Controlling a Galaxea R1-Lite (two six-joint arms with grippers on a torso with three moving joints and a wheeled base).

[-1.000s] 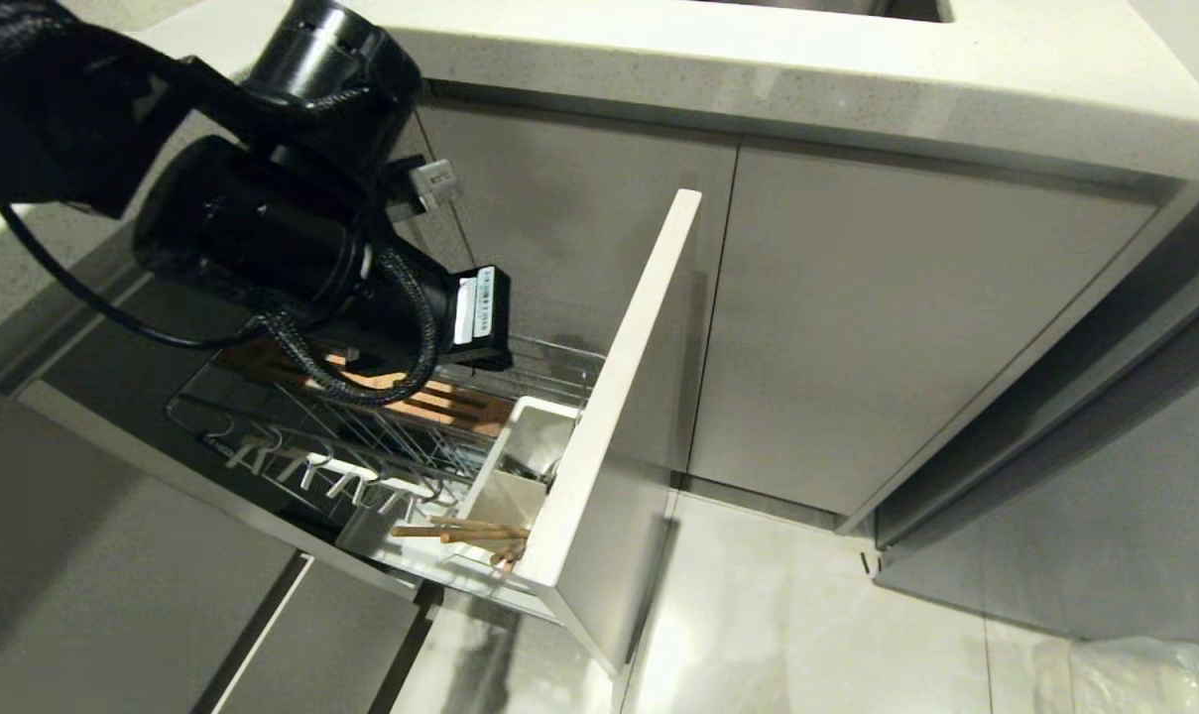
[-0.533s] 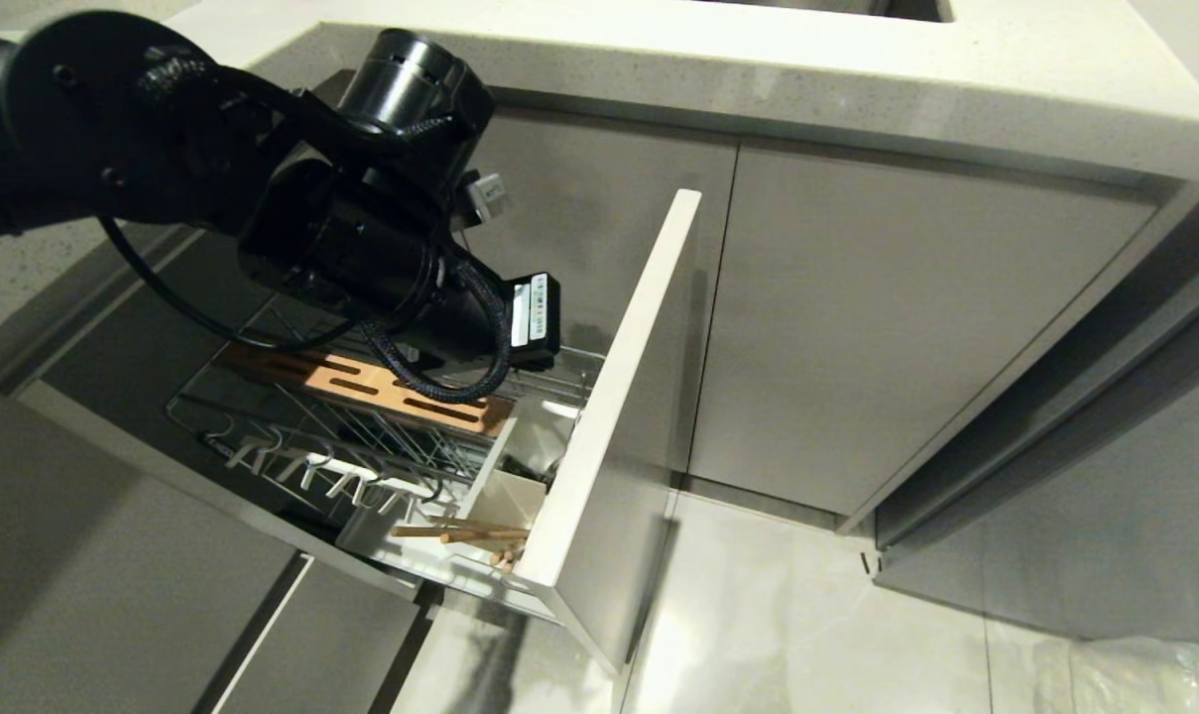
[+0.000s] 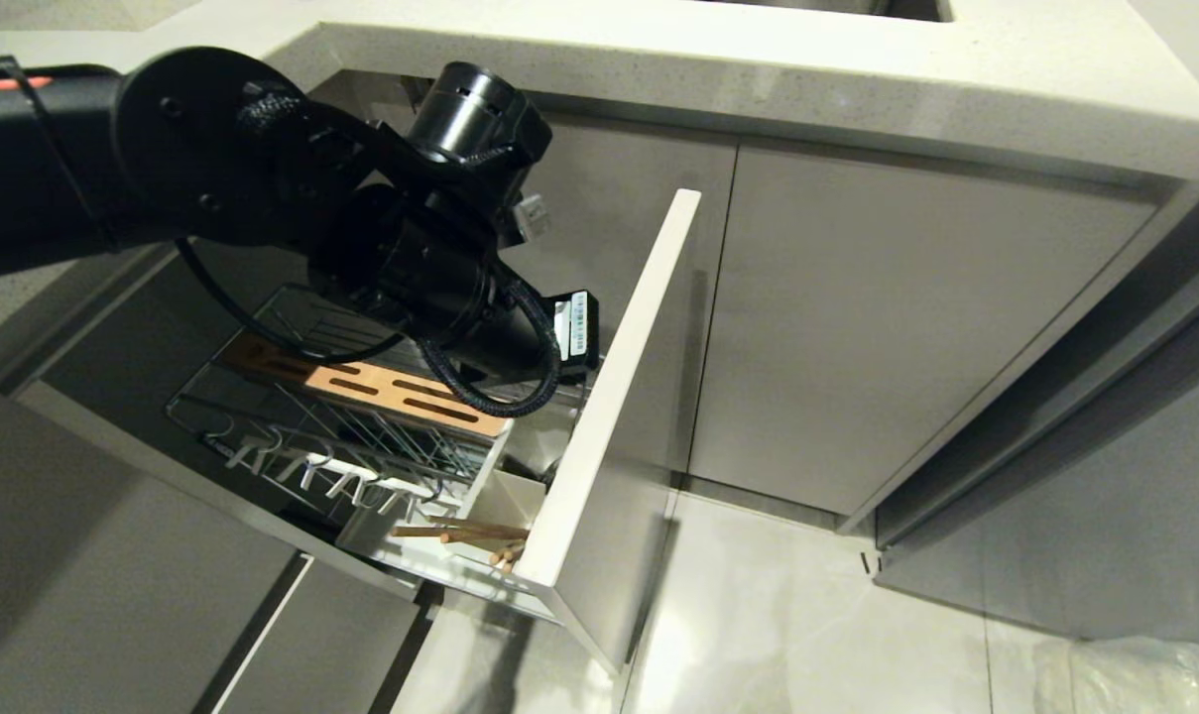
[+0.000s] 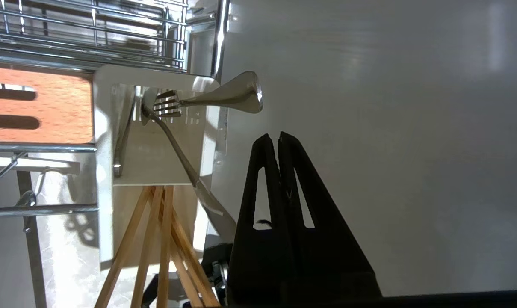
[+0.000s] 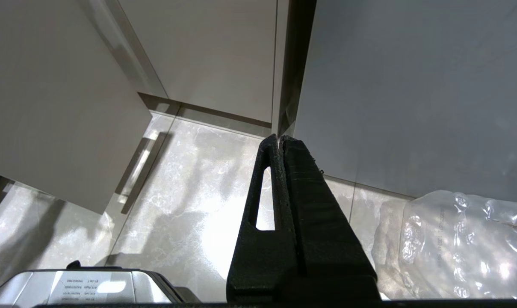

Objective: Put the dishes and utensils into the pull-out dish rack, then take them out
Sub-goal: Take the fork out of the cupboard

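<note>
The pull-out dish rack (image 3: 292, 436) stands drawn out at the head view's eight o'clock, its slotted wooden strip (image 3: 381, 387) running from ten toward four. The chopsticks (image 3: 465, 533) lie tilted in the white utensil caddy (image 3: 505, 486), long axis near nine-to-three. The spoon (image 4: 179, 154) leans in the neighbouring compartment, handle toward the front panel (image 3: 619, 397). The left gripper (image 4: 279, 137), fingers pressed together and empty, hovers over the caddy beside that panel. Out of the head view, the right gripper (image 5: 279, 139), fingers together, hangs above the floor (image 5: 185, 205).
</note>
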